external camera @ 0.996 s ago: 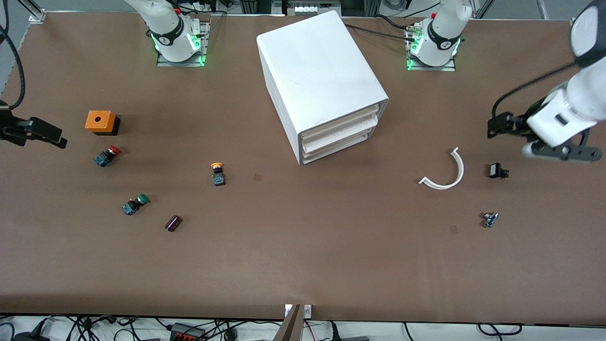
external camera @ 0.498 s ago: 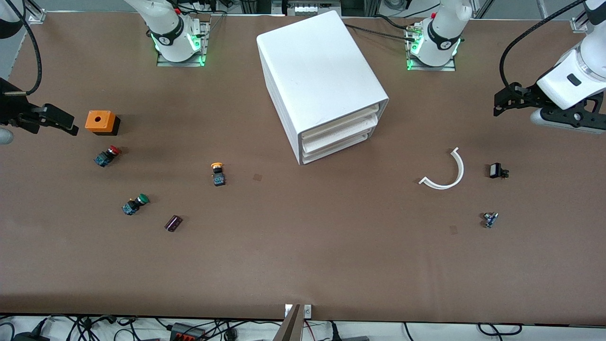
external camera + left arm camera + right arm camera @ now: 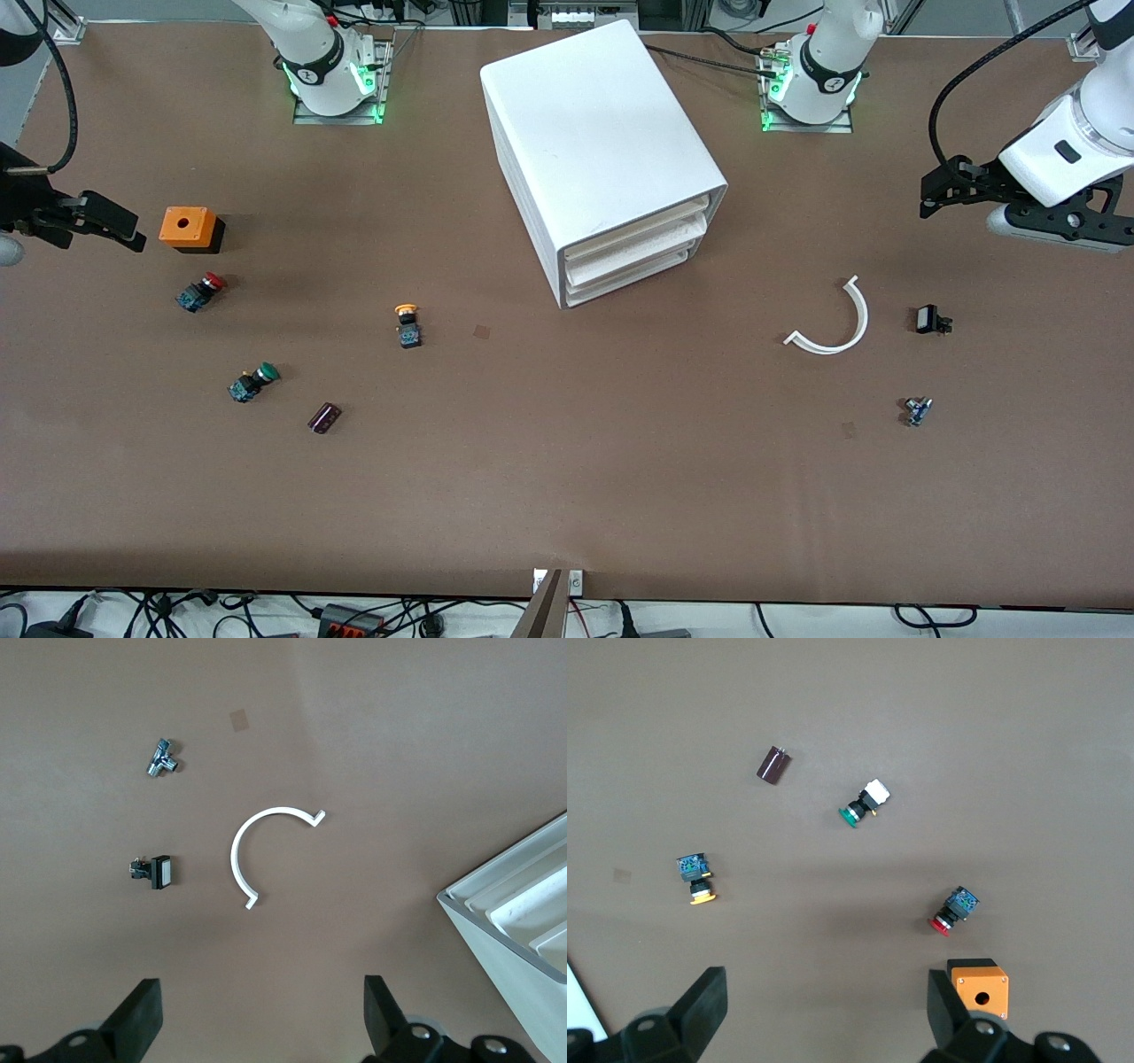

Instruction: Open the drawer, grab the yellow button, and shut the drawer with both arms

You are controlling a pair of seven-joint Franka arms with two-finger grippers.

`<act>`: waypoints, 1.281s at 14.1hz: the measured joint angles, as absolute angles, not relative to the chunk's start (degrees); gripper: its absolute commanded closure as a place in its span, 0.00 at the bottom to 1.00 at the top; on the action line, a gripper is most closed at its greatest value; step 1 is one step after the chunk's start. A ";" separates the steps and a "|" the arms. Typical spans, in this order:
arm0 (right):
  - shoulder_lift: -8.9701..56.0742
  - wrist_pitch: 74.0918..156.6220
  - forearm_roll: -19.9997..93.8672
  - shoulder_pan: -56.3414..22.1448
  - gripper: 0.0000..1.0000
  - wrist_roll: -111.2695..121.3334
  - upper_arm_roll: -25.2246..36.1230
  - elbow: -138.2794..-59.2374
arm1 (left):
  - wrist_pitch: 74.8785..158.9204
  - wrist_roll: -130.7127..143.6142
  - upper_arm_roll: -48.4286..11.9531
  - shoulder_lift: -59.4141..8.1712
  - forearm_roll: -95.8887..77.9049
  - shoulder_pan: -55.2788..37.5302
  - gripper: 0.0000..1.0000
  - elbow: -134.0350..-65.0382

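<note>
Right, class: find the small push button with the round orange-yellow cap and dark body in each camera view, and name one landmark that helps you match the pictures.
Front view: the small push button with the round orange-yellow cap and dark body lies on the brown table, toward the right arm's end from the white cabinet.
Left wrist view: not in it.
Right wrist view: it shows here.
Shared landmark: the green-capped button, also in the right wrist view.
</note>
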State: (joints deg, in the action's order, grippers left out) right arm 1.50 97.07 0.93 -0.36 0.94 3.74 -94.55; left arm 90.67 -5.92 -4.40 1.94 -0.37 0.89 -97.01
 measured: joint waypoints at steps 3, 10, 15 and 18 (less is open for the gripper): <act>1.20 96.78 0.93 -0.36 0.00 0.94 3.74 -94.55 | 90.67 -5.92 -4.41 1.94 -0.37 0.89 0.00 -97.01; 1.18 96.83 0.41 -0.38 0.00 0.94 3.72 -94.57 | 90.67 -5.93 -4.43 1.88 -0.37 0.89 0.00 -97.01; 1.18 97.57 -2.03 -1.16 0.00 0.97 3.48 -94.58 | 90.67 -5.94 -4.50 1.88 -0.37 0.83 0.00 -97.01; 1.18 97.51 -2.03 -1.15 0.00 0.89 3.47 -94.74 | 90.67 -5.94 -4.52 1.88 -0.37 0.81 0.00 -97.01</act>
